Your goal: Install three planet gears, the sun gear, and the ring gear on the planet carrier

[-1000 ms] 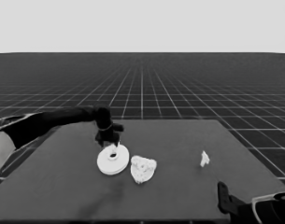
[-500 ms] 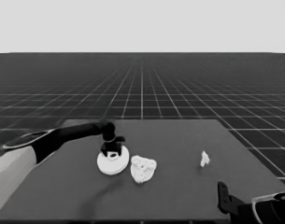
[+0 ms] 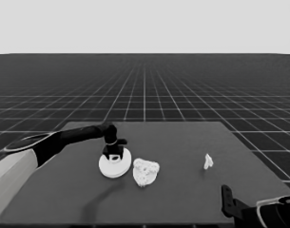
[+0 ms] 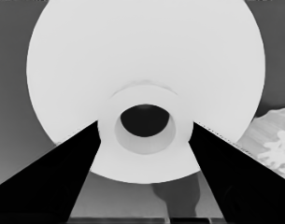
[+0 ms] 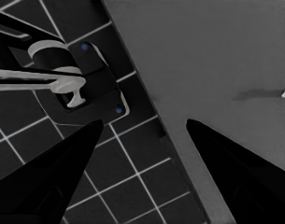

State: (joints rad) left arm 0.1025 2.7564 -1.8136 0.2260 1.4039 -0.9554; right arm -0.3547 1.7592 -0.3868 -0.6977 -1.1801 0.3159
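At the table's near right corner the right gripper (image 3: 228,202) waits with fingers spread, holding nothing. Farther in lie one smaller round part (image 3: 145,171) with gears on it, too merged to count, and one thin white piece (image 3: 208,161). Beyond, the left gripper (image 3: 114,154) straddles the one larger round part's (image 4: 146,79) raised hub; the head and left wrist views show this, and whether the fingers touch it I cannot tell.

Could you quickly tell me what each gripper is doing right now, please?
Left gripper: open, fingers either side of the larger round part's raised middle, not clamped.
Right gripper: open, empty, parked at the table's near right corner.
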